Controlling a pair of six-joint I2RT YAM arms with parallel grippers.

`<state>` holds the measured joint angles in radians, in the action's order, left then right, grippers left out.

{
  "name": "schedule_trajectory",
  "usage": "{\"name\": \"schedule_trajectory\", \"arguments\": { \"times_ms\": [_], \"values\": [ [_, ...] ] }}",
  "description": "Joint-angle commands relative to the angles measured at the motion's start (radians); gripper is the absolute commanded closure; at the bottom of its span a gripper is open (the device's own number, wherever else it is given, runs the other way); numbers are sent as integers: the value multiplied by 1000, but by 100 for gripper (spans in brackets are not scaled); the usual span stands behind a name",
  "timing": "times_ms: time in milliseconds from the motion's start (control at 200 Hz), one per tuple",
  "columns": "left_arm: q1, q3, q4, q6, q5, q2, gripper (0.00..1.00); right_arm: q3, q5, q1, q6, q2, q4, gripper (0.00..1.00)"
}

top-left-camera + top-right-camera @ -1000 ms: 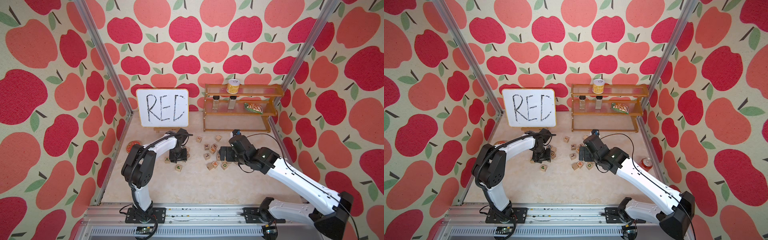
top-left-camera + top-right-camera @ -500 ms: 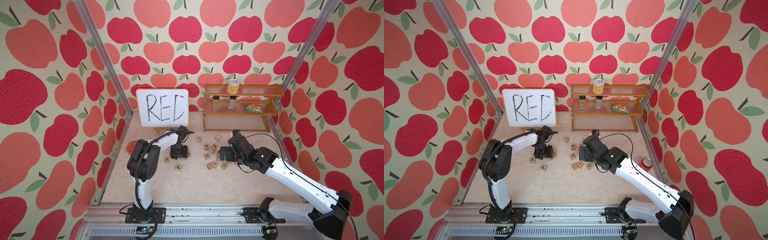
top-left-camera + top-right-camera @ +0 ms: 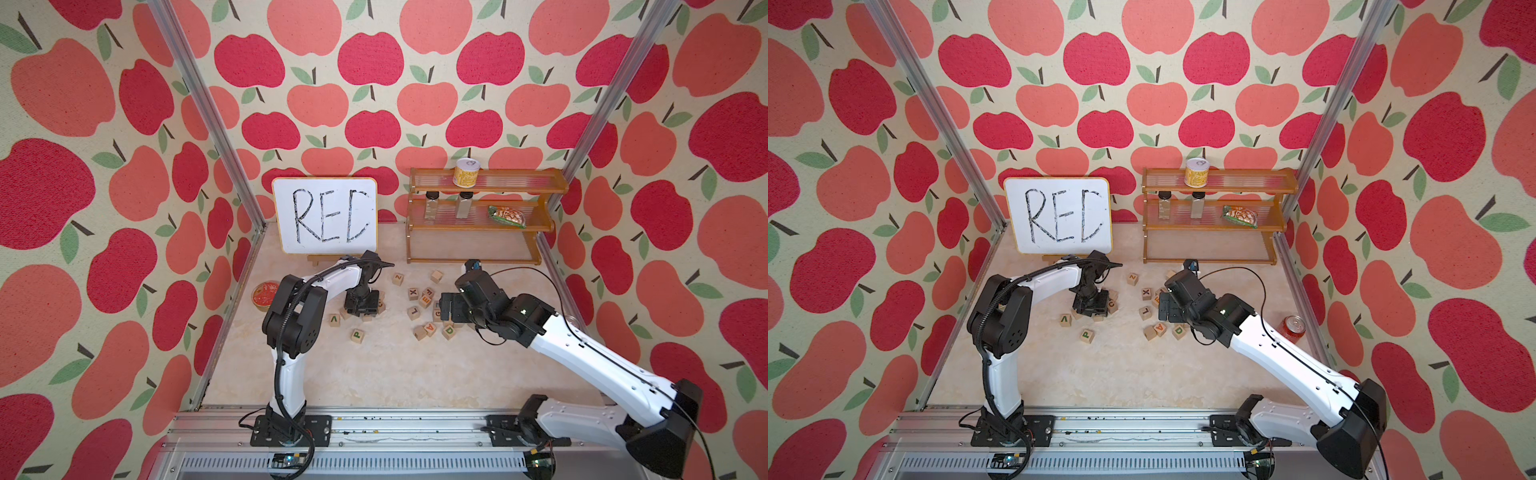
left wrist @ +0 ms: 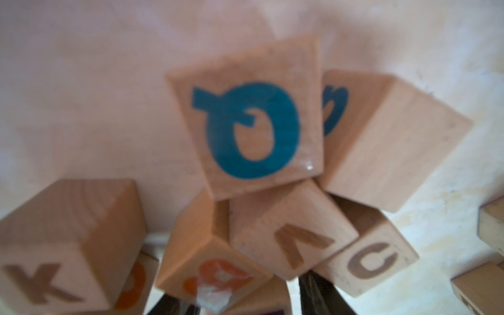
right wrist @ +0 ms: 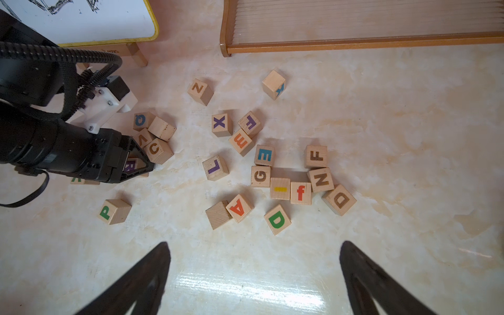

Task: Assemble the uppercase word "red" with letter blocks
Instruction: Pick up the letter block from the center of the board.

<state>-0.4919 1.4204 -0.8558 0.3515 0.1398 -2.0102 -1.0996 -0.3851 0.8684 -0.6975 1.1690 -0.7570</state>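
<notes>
Jaws of the left gripper sit around the purple R block, tight or loose I cannot tell; loose, it drops.

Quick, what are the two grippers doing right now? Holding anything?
Left gripper: jaws around the R block; whether it grips, cannot tell.
Right gripper: open, holding nothing.

Apple-print wallpaper in red and coral on cream covers all three walls, with aluminium posts in the back corners. The desk is glossy cream, marbled and light-streaked. At the back stand a yellow-edged whiteboard and a wooden shelf rack.
</notes>
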Motion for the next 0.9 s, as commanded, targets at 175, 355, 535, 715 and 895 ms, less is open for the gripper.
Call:
{"name": "schedule_trajectory", "arguments": {
  "times_ms": [175,355,535,715,895],
  "values": [
    [-23,4,-13,6,-13,3,66,18,-18,2,-3,-5,-17,1],
    [-40,0,-33,51,-17,20,74,17,-12,3,-11,-9,-27,1],
    [-66,1,-55,128,-14,49,75,25,1,3,-13,-23,-31,1],
    [-95,11,-86,216,-35,78,77,29,20,6,-13,-32,-32,1],
    [-122,21,-117,333,-60,113,80,33,46,11,-15,-29,-26,1]
  ]
}}
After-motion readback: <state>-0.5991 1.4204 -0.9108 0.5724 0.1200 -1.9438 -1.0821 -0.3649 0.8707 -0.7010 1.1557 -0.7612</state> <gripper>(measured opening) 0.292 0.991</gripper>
